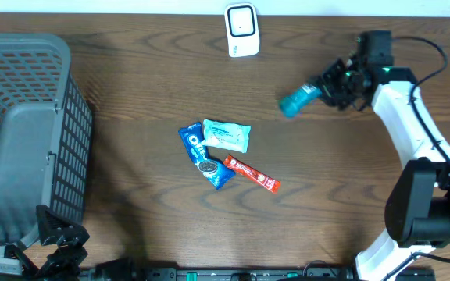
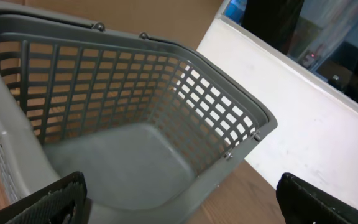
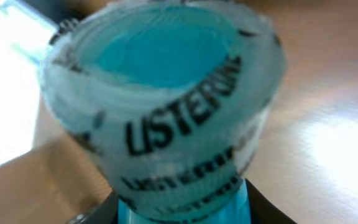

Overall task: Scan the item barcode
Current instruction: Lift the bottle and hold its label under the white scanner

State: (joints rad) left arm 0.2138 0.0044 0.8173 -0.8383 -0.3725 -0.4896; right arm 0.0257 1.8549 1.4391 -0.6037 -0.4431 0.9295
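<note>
A small teal Listerine bottle (image 1: 295,101) hangs above the table at the right, bottom end pointing left. My right gripper (image 1: 328,87) is shut on it. The right wrist view is filled by the bottle's sealed cap (image 3: 166,106), with the dark fingers (image 3: 98,213) on either side of the teal body below it. No barcode shows in any view. The white scanner (image 1: 242,30) stands at the table's back edge, left of the bottle. My left gripper (image 2: 179,202) is open over the near rim of the grey basket (image 2: 135,155), nothing between its fingers (image 2: 48,199).
The grey basket (image 1: 22,133) takes up the left side of the table. In the middle lie a blue Oreo pack (image 1: 204,156), a pale teal packet (image 1: 226,134) and a red stick pack (image 1: 251,173). The left gripper (image 1: 57,246) sits at the front left corner.
</note>
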